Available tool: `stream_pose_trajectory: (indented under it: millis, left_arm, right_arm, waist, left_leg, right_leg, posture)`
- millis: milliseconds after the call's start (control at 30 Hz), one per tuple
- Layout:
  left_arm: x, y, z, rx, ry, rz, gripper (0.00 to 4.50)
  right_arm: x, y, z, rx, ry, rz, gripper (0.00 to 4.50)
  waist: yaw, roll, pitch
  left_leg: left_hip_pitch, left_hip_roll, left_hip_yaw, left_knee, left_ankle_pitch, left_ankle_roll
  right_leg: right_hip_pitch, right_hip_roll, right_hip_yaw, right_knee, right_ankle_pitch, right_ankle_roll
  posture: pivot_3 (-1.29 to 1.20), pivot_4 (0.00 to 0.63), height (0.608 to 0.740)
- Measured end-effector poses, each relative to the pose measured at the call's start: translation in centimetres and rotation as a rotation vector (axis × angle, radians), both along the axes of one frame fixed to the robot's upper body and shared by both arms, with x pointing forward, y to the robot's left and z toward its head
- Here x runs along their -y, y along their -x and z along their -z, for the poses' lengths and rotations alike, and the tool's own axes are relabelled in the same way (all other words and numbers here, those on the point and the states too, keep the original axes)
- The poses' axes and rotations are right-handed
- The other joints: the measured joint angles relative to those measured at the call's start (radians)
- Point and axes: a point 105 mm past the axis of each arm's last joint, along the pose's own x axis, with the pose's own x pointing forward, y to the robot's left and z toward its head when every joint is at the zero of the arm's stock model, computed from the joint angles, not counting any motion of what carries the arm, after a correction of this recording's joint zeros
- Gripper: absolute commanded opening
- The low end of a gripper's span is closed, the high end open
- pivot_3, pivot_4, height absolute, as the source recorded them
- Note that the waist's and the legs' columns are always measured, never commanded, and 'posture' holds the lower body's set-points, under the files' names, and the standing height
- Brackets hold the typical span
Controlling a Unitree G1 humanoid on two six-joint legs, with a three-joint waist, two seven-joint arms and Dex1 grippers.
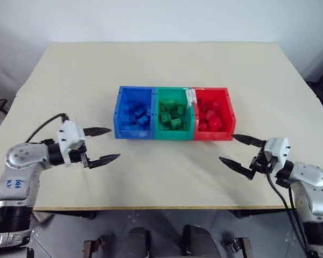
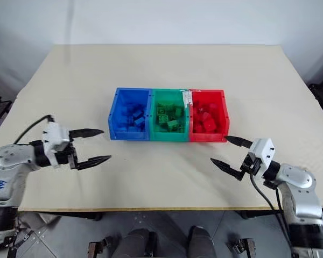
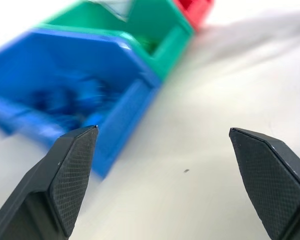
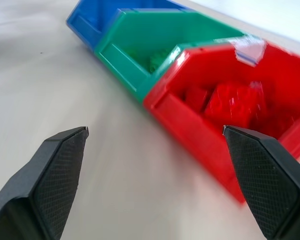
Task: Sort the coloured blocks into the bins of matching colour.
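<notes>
Three joined bins stand mid-table: a blue bin (image 1: 121, 107) on the left, a green bin (image 1: 159, 110) in the middle, a red bin (image 1: 229, 110) on the right. Blue blocks (image 1: 138, 115) lie in the blue one, green blocks (image 1: 172, 115) in the green one, red blocks (image 1: 211, 119) in the red one. My left gripper (image 1: 106, 144) hovers open and empty over the table, left of the blue bin. On the other side my right gripper (image 1: 240, 152) is open and empty, just in front of the red bin's right corner.
The beige table (image 1: 161, 177) is bare between the grippers and the front edge. A strip of white tape (image 1: 190, 97) sits on the rim between the green and red bins. Dark objects stand beyond the table's left and right edges.
</notes>
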Motion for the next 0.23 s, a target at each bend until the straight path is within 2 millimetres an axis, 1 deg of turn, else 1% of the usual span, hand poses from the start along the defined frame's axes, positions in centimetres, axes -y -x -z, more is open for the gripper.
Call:
stream_pose_trajectory:
  millis: [67,133,233]
  left_arm:
    - [-0.2,0.3,0.3,0.0,0.0,-0.021,4.47]
    - [-0.1,0.6,0.9,-0.016,-0.004,-0.036,4.47]
    - [0.0,0.4,1.6,-0.011,-0.019,-0.071,4.47]
  right_arm:
    - [-0.2,-0.2,0.0,0.003,0.007,-0.028,4.5]
    - [0.0,-0.3,0.4,-0.016,0.008,-0.034,4.5]
    - [0.2,-0.4,0.7,-0.027,0.009,-0.024,4.5]
  waist:
    - [0.0,0.0,0.0]
    - [-0.002,0.0,0.0]
    - [-0.003,0.0,0.0]
  left_leg:
    - [0.0,0.0,0.0,0.0,0.0,0.0]
    - [0.0,0.0,0.001,-0.002,-0.001,0.0]
    - [0.0,0.0,0.001,-0.003,-0.001,0.0]
  right_leg:
    - [0.0,0.0,0.0,0.001,0.0,0.0]
    - [-0.001,0.0,0.0,0.0,0.0,0.0]
    - [-0.001,0.001,0.0,0.0,0.0,0.0]
  posture:
    - [0.0,0.15,0.74]
    - [0.0,0.15,0.74]
    - [0.0,0.15,0.74]
